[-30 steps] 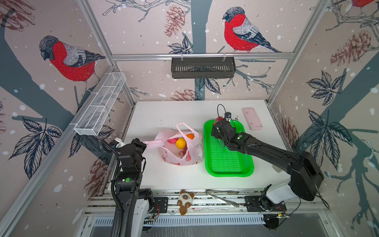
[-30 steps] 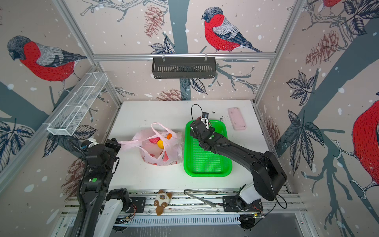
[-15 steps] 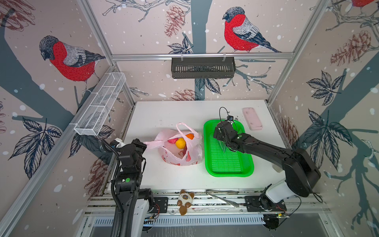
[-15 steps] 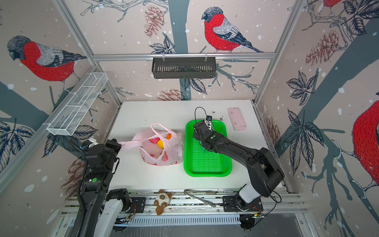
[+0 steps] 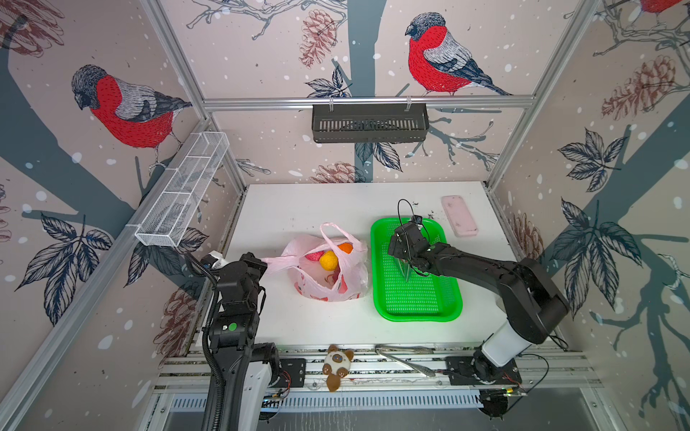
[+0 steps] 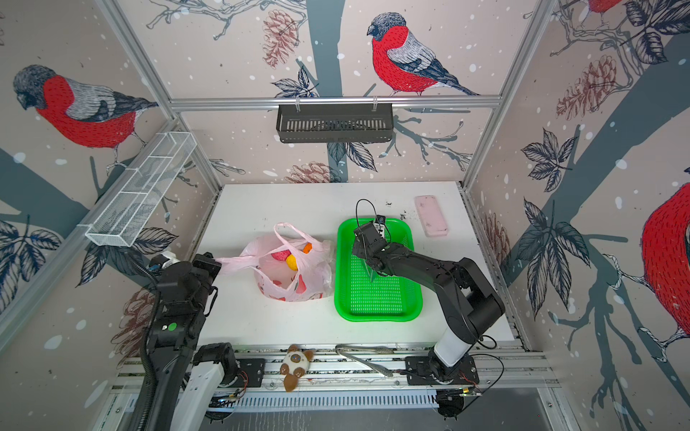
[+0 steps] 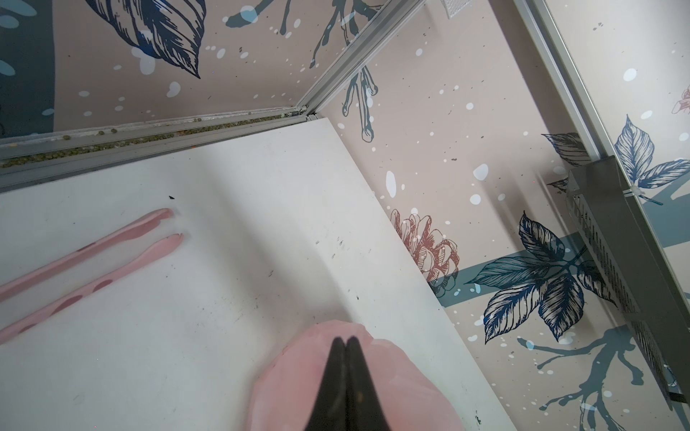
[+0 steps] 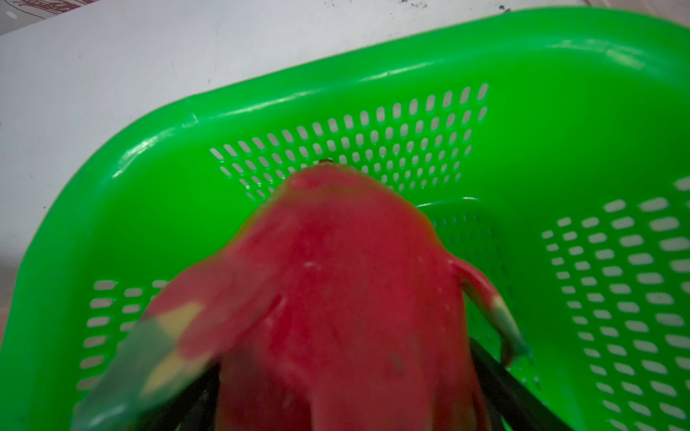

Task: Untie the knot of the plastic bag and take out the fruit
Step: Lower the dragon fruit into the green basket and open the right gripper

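**Q:** Where is the fruit?

**A:** One dragon fruit (image 8: 336, 298) is clamped in the right hand (image 5: 405, 261), low over the green basket (image 5: 418, 315). The yellow fruit (image 5: 328, 260), orange fruit (image 5: 345, 247) and red fruit (image 5: 313, 255) lie in the plastic bag (image 5: 328, 287) at the centre of the table (image 5: 298, 209), at 9 o'clock of the basket.

**Q:** Hazards?

**A:** If released too high, the dragon fruit may bounce over the rim. The left hand (image 7: 345, 341), pinched shut on a bag handle (image 5: 278, 263) at 9 o'clock of the bag, holds the mouth open. If the thin film slips, the mouth would likely collapse.

Green perforated basket (image 5: 378, 272) sits on the white worktop (image 5: 298, 209), with a pink slab (image 5: 459, 215) near its back corner. Black basket (image 5: 369, 123) hangs on the rear rail. Plush toy (image 5: 338, 365) and metal tongs (image 5: 405, 360) lie out front.
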